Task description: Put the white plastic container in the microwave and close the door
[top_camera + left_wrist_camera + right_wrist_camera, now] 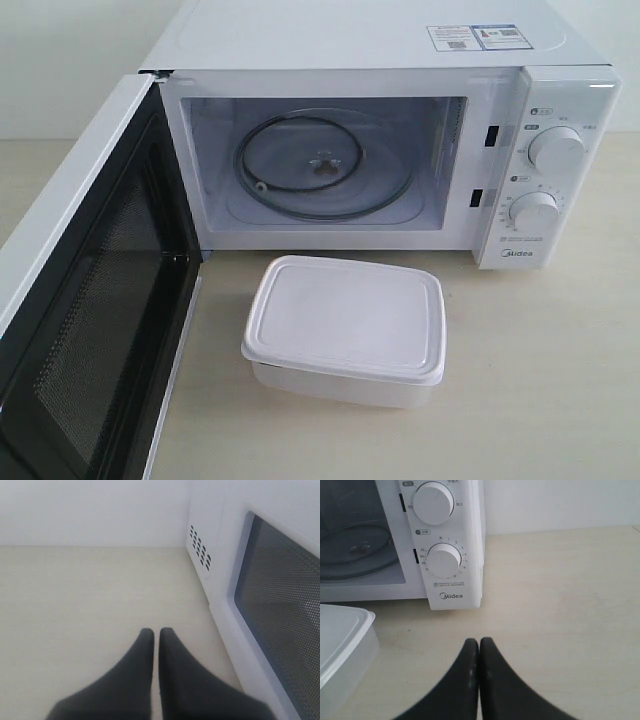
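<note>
The white plastic container (pixel 345 328) sits lidded on the table in front of the microwave (pixel 400 150); its corner (pixel 342 645) also shows in the right wrist view. The microwave stands with its cavity exposed and the glass turntable (pixel 322 168) inside. The door (pixel 85 300) is swung wide open to the left, black mesh inner face showing; its outer window (pixel 280 605) appears in the left wrist view. My left gripper (pixel 156 632) is shut and empty, outside the door. My right gripper (pixel 479 642) is shut and empty, in front of the knob panel (pixel 444 560). Neither gripper shows in the exterior view.
Two round knobs (pixel 556 150) sit on the microwave's right panel. Vent holes (pixel 200 547) mark the microwave's side wall. A pale wall stands behind the beige table (pixel 540 380).
</note>
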`<state>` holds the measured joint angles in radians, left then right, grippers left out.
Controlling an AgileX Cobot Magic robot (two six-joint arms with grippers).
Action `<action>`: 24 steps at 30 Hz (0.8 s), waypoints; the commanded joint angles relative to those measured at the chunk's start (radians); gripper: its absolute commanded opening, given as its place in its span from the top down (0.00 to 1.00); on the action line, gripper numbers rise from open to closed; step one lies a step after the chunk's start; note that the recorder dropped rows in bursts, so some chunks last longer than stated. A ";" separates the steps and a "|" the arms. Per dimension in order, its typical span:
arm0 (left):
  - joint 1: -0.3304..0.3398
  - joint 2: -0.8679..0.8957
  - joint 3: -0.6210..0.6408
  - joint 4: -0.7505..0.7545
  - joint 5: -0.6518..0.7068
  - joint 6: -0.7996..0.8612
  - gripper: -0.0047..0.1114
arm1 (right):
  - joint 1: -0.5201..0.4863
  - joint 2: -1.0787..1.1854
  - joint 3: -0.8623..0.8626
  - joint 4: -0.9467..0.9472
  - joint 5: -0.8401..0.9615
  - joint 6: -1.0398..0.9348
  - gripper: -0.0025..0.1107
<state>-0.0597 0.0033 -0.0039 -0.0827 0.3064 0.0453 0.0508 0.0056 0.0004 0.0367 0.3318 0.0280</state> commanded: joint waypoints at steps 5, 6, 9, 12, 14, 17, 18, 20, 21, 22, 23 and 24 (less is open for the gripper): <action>0.004 -0.003 0.004 -0.003 0.000 0.008 0.92 | -0.006 -0.006 0.000 0.002 -0.018 -0.004 0.98; 0.004 -0.003 0.004 -0.003 0.000 0.008 0.92 | -0.006 -0.006 0.000 0.002 -0.031 -0.004 0.98; 0.004 -0.003 0.004 -0.003 0.000 0.008 0.92 | -0.006 -0.006 0.000 0.002 -0.119 -0.004 0.98; 0.004 -0.003 0.004 -0.003 0.000 0.008 0.92 | -0.006 -0.006 0.000 0.002 -0.268 -0.004 0.98; 0.004 -0.003 0.004 -0.003 0.000 0.008 0.92 | -0.006 -0.006 0.000 0.002 -0.370 -0.016 0.98; 0.004 -0.003 0.004 -0.003 0.000 0.008 0.92 | -0.006 -0.006 0.000 0.002 -0.499 -0.051 0.98; 0.004 -0.003 0.004 -0.003 0.000 0.008 0.92 | -0.006 -0.006 0.000 0.002 -0.547 -0.056 0.98; 0.004 -0.003 0.004 -0.003 0.000 0.008 0.92 | -0.006 -0.006 0.000 0.002 -0.525 -0.061 0.98; 0.004 -0.003 0.004 -0.003 0.000 0.008 0.92 | -0.006 -0.006 -0.003 0.002 -0.521 -0.066 0.98; 0.004 -0.003 0.004 -0.003 0.000 0.008 0.92 | -0.006 -0.006 -0.026 0.002 -0.523 -0.097 0.98; 0.004 -0.003 0.004 -0.003 0.000 0.008 0.92 | -0.006 -0.006 -0.040 0.002 -0.523 -0.117 0.98; 0.004 -0.003 0.004 -0.003 0.000 0.008 0.92 | -0.006 0.022 -0.069 0.002 -0.527 -0.153 0.98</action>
<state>-0.0597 0.0033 -0.0039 -0.0827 0.3064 0.0491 0.0508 0.0040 -0.0289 0.0367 -0.1802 -0.0731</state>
